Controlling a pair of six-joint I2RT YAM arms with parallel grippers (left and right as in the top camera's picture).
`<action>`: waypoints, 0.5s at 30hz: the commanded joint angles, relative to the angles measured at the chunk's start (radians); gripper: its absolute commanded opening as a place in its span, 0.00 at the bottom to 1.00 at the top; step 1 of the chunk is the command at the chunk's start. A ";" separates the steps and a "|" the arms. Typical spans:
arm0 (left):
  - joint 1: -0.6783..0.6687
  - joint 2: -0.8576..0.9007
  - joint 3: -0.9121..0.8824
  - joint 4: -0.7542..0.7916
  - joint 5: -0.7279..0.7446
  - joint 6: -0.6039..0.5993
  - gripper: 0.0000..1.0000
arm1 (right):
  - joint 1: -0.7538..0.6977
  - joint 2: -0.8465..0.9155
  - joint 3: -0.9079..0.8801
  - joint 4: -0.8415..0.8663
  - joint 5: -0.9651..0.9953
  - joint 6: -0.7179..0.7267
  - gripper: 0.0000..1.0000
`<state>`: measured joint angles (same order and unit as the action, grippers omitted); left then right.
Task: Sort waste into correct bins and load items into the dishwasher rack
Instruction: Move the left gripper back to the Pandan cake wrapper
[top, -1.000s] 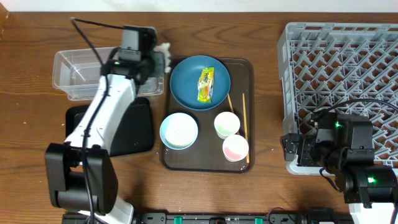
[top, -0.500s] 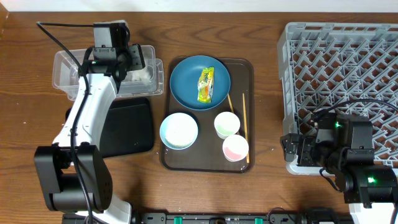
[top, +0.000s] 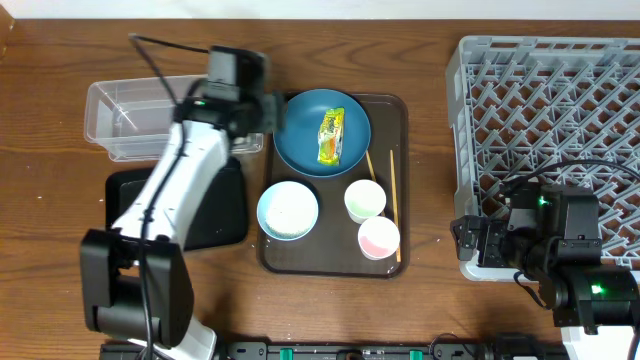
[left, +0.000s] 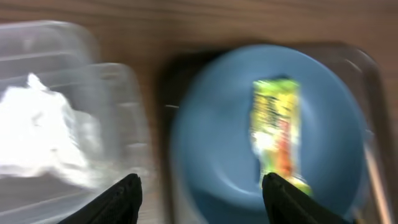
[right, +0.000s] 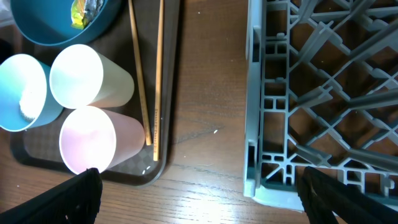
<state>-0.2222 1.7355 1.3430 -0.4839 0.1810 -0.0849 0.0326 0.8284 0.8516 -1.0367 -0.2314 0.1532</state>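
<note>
My left gripper (top: 255, 118) (left: 200, 186) hangs open and empty between the clear tub (top: 110, 120) and the dark blue plate (top: 305, 135); its view is motion-blurred. A crumpled white tissue (left: 43, 130) lies in the tub (left: 74, 50). The yellow-green wrapper (top: 331, 136) (left: 277, 134) rests on the plate (left: 211, 143). Light blue bowl (top: 288, 210), green cup (top: 364, 200), pink cup (top: 378, 237) and two chopsticks (top: 392, 200) sit on the brown tray. My right gripper (right: 199, 180) stands open by the grey rack (top: 560, 120) (right: 323, 93), near its front left corner.
The black tray (top: 225, 215) lies in front of the tub, partly under my left arm. The brown serving tray (top: 330, 262) holds the dishes in mid-table. A strip of bare wood separates it from the rack.
The left gripper swung left over the clear tub, opened and let the tissue drop in, then swung back right to the plate's edge. The right arm stayed still.
</note>
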 joint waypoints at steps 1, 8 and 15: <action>-0.050 0.045 -0.018 0.002 0.012 -0.002 0.65 | 0.005 -0.003 0.017 -0.004 -0.005 0.006 0.99; -0.138 0.157 -0.018 0.058 0.013 -0.002 0.70 | 0.005 -0.003 0.017 -0.005 -0.005 0.006 0.99; -0.187 0.257 -0.018 0.111 0.014 -0.002 0.72 | 0.005 -0.003 0.017 -0.006 -0.005 0.006 0.99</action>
<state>-0.3962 1.9640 1.3331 -0.3847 0.1856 -0.0849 0.0326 0.8284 0.8516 -1.0401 -0.2314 0.1532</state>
